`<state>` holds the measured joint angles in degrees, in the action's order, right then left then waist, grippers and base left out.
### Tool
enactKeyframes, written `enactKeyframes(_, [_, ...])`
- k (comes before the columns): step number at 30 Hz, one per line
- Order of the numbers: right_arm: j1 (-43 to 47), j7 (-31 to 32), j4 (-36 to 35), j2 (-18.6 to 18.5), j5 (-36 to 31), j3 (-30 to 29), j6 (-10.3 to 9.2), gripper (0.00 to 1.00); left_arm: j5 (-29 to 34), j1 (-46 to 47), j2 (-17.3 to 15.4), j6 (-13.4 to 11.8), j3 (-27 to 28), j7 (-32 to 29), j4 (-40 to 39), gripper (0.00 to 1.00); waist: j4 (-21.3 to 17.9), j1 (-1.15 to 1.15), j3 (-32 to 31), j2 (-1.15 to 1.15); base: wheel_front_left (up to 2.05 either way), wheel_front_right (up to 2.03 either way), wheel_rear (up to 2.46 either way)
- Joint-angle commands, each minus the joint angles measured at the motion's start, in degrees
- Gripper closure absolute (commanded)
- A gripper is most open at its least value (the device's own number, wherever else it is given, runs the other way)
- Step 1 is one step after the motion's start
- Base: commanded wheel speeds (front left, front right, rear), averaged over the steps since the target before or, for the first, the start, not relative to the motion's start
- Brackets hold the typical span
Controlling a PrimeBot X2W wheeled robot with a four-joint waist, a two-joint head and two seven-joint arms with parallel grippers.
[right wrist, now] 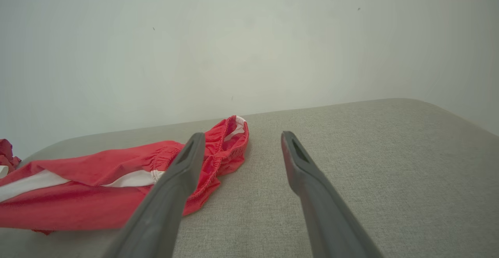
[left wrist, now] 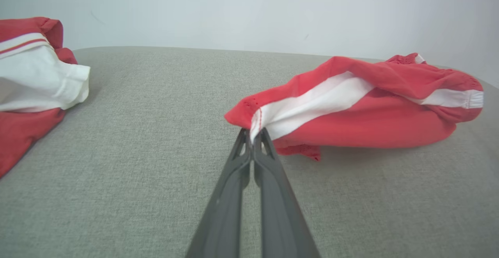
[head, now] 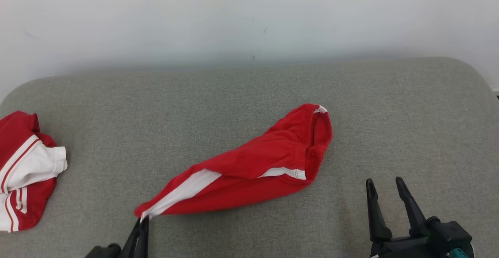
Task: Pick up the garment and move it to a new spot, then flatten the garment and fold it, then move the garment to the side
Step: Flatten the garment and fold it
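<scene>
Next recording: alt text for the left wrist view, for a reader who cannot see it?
The left gripper is shut on a hem corner of the red garment with a white stripe, which lies bunched on a grey fabric surface. A second red-and-white garment lies at the view's left edge, apart from it, before a pale wall.

Garment (head: 249, 164) — red shorts with a white side stripe, lying rumpled and slantwise on the grey fabric-covered table (head: 234, 94), elastic waistband open toward the far right, near-left hem corner raised — pinched by the left gripper (head: 143, 221).
</scene>
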<state>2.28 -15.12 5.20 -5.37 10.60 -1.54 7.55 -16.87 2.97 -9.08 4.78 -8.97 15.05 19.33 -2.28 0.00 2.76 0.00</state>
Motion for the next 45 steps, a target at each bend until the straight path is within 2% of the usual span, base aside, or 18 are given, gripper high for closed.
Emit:
enactKeyframes(1, [0.22, -0.04, 0.41, 0.11, 0.4, 0.33, -0.13, 0.0, 0.41, -1.31, -0.01, 0.15, 0.36, 0.19, 0.48, 1.0, 0.19, 0.0, -0.37, 0.0, 0.0, 0.0, 0.0])
enactKeyframes(4, [0.32, -0.04, 1.39, -0.01, 0.52, 0.7, -0.13, 0.0, 0.05, -2.39, 0.83, 0.66, 1.12, 0.19, 2.22, 1.0, 0.08, 0.0, -0.7, 0.0, 0.0, 0.0, 0.0])
enactKeyframes(5, [0.38, -0.04, 1.7, -0.03, 0.6, 0.69, -0.13, 0.0, 0.25, -2.64, 1.21, 0.62, 1.28, 0.19, 2.58, 0.58, 0.05, 0.0, -0.83, 0.0, 0.0, 0.0, 0.0])
enactKeyframes(6, [0.44, -0.04, 1.85, -0.06, 0.7, 0.73, -0.13, 0.0, 0.33, -2.87, 1.61, 0.74, 1.45, 0.19, 2.98, 0.11, 0.05, 0.0, -0.92, 0.0, 0.0, 0.0, 0.0])
enactKeyframes(7, [0.5, -0.04, 1.99, -0.11, 0.8, 0.67, -0.13, 0.0, 0.52, -3.09, 1.94, 0.91, 1.61, 0.19, 3.21, 0.0, 0.09, 0.0, -1.03, 0.0, 0.0, 0.0, 0.0])
enactKeyframes(14, [0.97, -0.04, 2.51, -0.84, 1.03, 0.06, -0.13, 0.0, 2.09, -4.33, 4.19, 1.61, 5.36, 0.19, -1.31, 0.0, 1.93, 0.0, -1.73, 0.0, 0.0, 0.0, 0.0])
enactKeyframes(22, [0.32, -0.04, 4.58, -1.7, 0.7, 1.87, -0.13, 0.0, 4.28, -5.75, 5.31, 0.72, 12.24, 0.19, -7.72, 0.0, 2.92, 0.0, -2.34, 0.0, 0.0, 0.0, 0.0])
enactKeyframes(27, [-0.48, -0.04, 6.69, -2.7, 0.71, 3.37, -0.13, 0.0, 6.31, -6.6, 5.7, 0.77, 15.5, 0.19, -8.95, 0.0, 3.26, 0.0, -2.6, 0.0, 0.0, 0.0, 0.0])
enactKeyframes(37, [-6.62, 0.61, 13.05, -6.89, 1.07, 10.32, -0.13, 0.0, 7.99, -5.71, 6.13, 1.59, 16.33, 0.19, -9.29, 0.0, 4.45, 0.0, -2.69, 0.0, 0.0, 0.0, 0.0])
enactKeyframes(45, [-13.89, 3.4, 21.63, -10.21, 3.31, 16.99, -0.13, 0.0, 6.94, -5.12, 6.2, 1.32, 14.13, 0.19, -9.22, 0.0, 7.88, 0.0, -2.01, 0.0, 0.0, 0.0, 0.0])
